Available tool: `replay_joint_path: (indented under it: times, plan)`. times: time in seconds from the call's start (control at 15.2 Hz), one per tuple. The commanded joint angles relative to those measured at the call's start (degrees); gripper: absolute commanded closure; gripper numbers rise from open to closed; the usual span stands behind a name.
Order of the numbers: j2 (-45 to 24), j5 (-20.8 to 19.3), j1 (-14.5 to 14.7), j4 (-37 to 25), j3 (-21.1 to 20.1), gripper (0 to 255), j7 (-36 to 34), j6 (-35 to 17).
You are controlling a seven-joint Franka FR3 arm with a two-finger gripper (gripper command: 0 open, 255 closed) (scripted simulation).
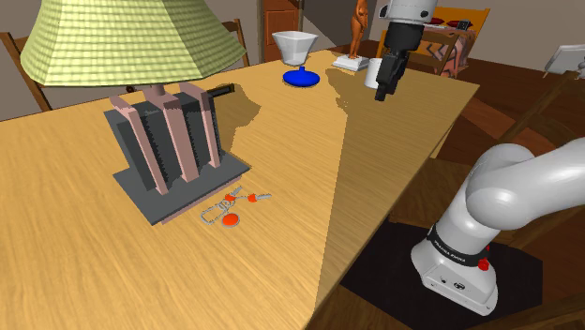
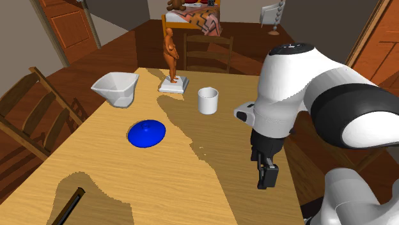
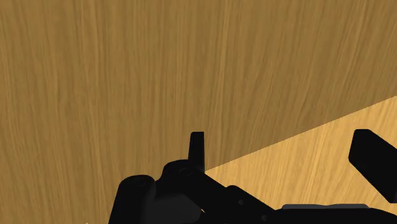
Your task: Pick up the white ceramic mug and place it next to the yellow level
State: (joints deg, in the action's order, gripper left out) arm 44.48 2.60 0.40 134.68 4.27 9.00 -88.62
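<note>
My tool (image 1: 382, 94) hangs over the counter (image 1: 300, 150), fingers apart and empty. The mug (image 2: 208, 100), plain white, stands upright near it, untouched. The second exterior view shows the mug whole. In the shoulder view my tool half-covers it.

- The surface (image 3: 127, 76) is showing tan wood with fine streaked grain.
- The mug (image 2: 208, 100) is showing plain white.
- The plate (image 2: 146, 133) is showing deep blue.
- The bowl (image 2: 116, 88) is showing white.
- The figurine (image 2: 170, 54) is showing orange-brown, and its base (image 2: 174, 85) white.
- The lampshade (image 1: 122, 37) is showing pale yellow-green with a fine grid.
- The gripper (image 2: 266, 176) is showing all black.
</note>
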Motion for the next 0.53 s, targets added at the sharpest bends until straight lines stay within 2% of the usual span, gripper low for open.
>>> replay_joint_path:
  times: [0.0, 0.46]
  plan:
    - [0.00, 0.00, 0.00, 0.00, 0.00, 0, 0.00, 0.00]
    - [-7.72, -5.69, -1.65, -5.24, 7.95, 0, 10.53, -2.95]
